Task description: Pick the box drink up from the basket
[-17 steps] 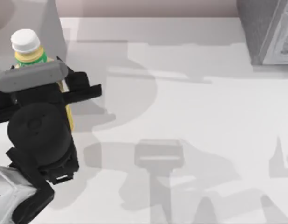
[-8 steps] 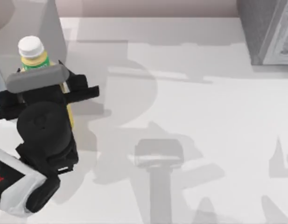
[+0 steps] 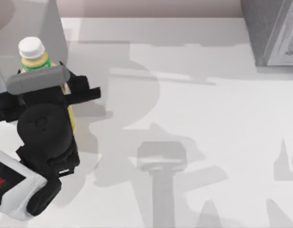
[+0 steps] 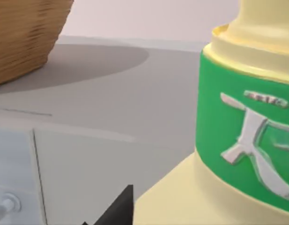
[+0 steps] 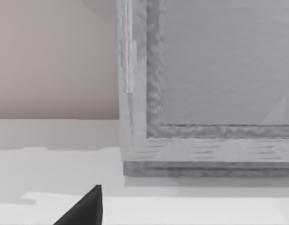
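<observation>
Now you see the left claw (image 3: 51,95) at the far left of the pale tabletop (image 3: 193,109), clamped on the box drink (image 3: 34,57), its white cap up. A wicker basket (image 4: 27,37) sits nearby; a grey box (image 3: 272,31) stands far right.

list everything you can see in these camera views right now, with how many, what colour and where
box drink: one, yellow with white cap and green band, top view's far left, in the left arm's grip
basket: one, brown wicker, edge seen in the left wrist view
grey cabinet: one, grey, top view's far right corner
table: one, white, under everything
left gripper: one, black, around the box drink at the table's left
right gripper fingertip: black, facing the grey cabinet
</observation>
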Tool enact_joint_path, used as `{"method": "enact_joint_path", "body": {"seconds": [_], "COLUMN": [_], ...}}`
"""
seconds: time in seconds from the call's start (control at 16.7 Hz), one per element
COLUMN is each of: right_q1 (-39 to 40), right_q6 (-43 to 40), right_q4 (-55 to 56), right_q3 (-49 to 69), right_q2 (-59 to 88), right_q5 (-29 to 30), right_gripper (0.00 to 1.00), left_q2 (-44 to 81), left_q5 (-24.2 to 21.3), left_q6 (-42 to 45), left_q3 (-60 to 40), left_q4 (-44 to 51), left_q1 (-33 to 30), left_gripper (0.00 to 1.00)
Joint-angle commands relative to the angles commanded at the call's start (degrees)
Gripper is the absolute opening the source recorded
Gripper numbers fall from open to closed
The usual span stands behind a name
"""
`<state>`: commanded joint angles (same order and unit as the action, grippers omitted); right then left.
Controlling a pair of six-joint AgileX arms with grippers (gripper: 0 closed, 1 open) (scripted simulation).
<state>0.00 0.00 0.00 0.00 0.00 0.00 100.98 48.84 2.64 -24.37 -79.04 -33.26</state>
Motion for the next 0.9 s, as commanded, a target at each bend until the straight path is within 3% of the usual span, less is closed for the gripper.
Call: {"method": "enact_joint_path", "body": {"seconds": [0.54,0.9], "right_q1": [0.0,0.0], "right_q6": [0.0,0.0], "right_q4": [0.0,0.0], "right_q3": [0.0,0.0], "right_q2": [0.0,0.0], "right_q5": [0.0,0.0], "right_gripper": [1.00,1.00], "left_q2": [0.0,0.0], "left_q5": [0.0,0.0], "left_q6": [0.0,0.0], "left_q3": [0.0,0.0], "left_q4": [0.0,0.0], "left_q1": [0.0,0.0], "left_gripper": [0.98,1.00]}}
